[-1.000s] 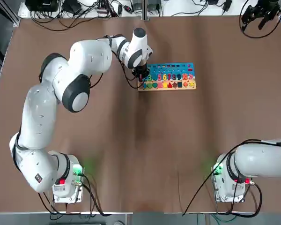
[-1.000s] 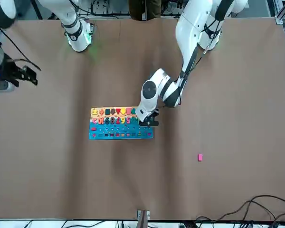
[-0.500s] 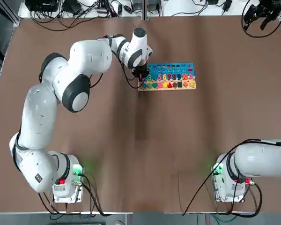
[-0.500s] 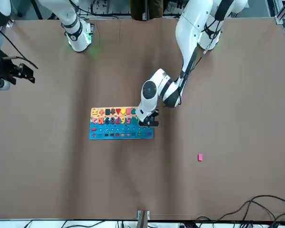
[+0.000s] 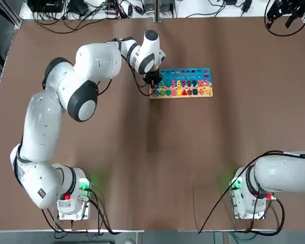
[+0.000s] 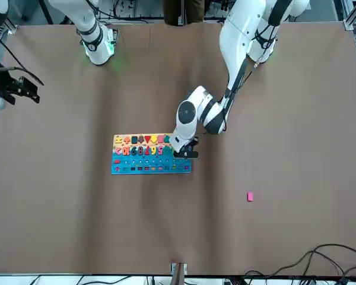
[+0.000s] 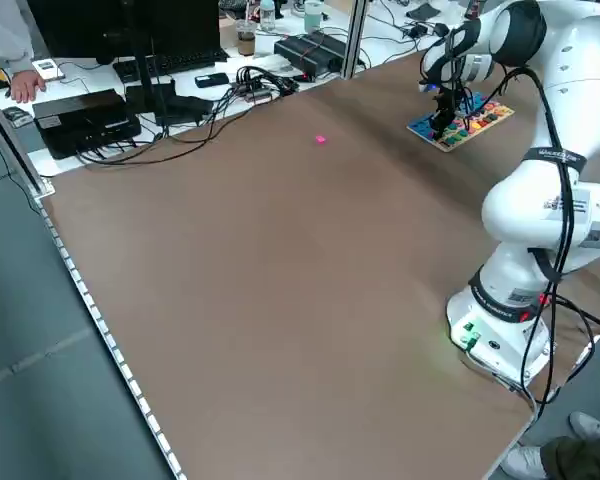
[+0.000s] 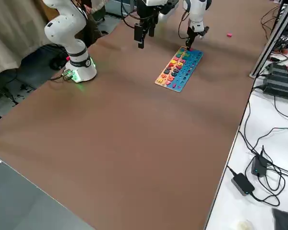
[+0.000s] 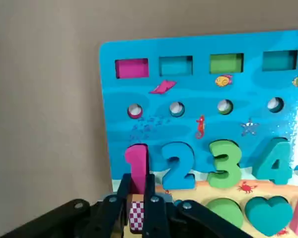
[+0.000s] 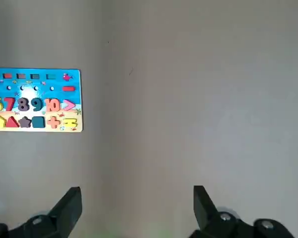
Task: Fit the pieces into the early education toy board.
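The toy board (image 5: 187, 73) lies at the far middle of the table, blue with a pale near edge, holding coloured numbers and shapes. My left gripper (image 5: 153, 81) stands at the board's left end. In the left wrist view the left gripper (image 9: 137, 197) is shut on the lower end of a pink "1" piece (image 9: 137, 161), which stands in the number row beside the blue 2. A small pink piece (image 6: 250, 196) lies alone on the table, far to the left of the board. My right gripper (image 10: 134, 208) hovers open and empty at the far right corner (image 5: 290, 9).
The board (image 10: 35, 89) shows off to one side in the right wrist view. Cables and boxes line the far edge (image 5: 91, 7). A person's hand (image 7: 25, 85) rests on the bench beyond the table's left side.
The right gripper has drifted farther toward the table's far right corner. The left gripper and the pink "1" have stayed put.
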You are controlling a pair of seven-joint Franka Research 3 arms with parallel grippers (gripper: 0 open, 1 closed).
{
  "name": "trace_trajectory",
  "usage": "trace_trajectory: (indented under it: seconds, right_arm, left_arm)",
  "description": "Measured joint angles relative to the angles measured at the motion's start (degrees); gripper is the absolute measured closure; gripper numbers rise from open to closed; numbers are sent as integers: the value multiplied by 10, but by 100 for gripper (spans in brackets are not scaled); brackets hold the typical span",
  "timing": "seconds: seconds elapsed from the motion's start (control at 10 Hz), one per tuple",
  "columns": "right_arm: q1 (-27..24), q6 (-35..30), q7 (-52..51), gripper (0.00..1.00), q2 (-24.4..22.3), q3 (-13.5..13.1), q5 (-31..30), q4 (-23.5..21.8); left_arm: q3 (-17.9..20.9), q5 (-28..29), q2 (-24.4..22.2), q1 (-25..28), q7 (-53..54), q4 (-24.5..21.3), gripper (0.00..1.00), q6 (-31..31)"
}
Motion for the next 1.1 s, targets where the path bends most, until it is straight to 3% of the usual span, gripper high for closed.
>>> trace_trajectory:
  seconds: [0.3,1.1]
  right_arm:
    - [0,-13,0,1,0,0,0,23]
    - [0,-14,0,1,4,0,0,25]
  left_arm:
    - [0,0,0,0,0,0,86,8]
    - [0,0,1,0,0,0,86,8]
